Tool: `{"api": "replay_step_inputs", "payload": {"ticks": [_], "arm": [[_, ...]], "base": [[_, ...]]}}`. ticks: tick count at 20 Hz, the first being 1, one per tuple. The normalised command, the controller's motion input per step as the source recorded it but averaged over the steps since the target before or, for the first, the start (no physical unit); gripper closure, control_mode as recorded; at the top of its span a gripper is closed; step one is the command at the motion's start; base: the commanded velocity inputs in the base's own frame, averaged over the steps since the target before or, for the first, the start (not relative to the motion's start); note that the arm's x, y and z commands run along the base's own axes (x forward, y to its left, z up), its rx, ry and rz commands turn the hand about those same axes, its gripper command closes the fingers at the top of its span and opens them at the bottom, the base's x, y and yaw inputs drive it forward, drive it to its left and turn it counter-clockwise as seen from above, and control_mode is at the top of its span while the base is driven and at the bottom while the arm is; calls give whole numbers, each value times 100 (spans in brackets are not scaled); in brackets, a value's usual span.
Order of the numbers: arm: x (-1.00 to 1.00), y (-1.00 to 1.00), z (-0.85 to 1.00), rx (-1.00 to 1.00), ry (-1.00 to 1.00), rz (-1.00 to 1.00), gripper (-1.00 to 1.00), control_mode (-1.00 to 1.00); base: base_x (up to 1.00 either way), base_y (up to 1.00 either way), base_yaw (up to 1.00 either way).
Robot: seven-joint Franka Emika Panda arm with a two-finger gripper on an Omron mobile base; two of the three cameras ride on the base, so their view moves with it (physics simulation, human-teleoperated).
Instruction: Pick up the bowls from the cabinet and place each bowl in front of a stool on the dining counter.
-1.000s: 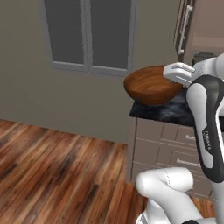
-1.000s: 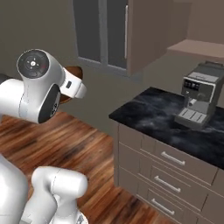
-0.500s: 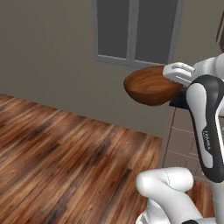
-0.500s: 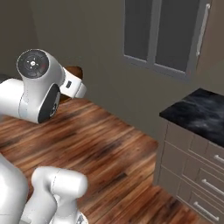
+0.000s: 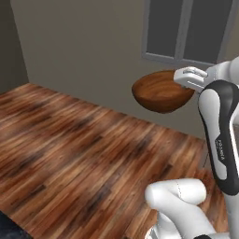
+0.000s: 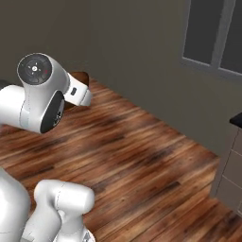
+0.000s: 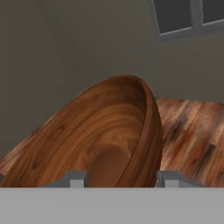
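A glossy reddish-brown wooden bowl (image 5: 161,91) hangs in the air, tilted, with my gripper (image 5: 189,77) shut on its rim at the right side. In the hand view the bowl (image 7: 100,140) lies on its side, its rim standing between my two fingertips (image 7: 77,180); my gripper (image 7: 122,180) grips that rim. From the right base view a brown sliver of the bowl (image 6: 80,76) peeks out behind my arm. The cabinet is out of view, but a dark corner of the dining counter shows at the lower left of the left base view.
Wood plank floor (image 5: 70,149) spreads below and ahead. A plain grey wall with a dark window (image 5: 196,28) stands behind the bowl. A taupe counter base with a black top (image 6: 231,160) shows at the right edge.
The whole picture has slid to the right, so the base has turned left: the window and the black worktop moved toward the right edge. The bowl stays held in my gripper.
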Motion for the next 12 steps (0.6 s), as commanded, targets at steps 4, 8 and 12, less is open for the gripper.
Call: {"api": "replay_step_inputs", "payload": {"ticks": [4, 8, 12], "arm": [[0, 0, 0, 0, 0, 0, 100, 100], [0, 0, 0, 0, 0, 0, 100, 100], [0, 0, 0, 0, 0, 0, 100, 100]], "base": [[-32, 91, 27], [-22, 79, 32], [-19, 62, 35]]}}
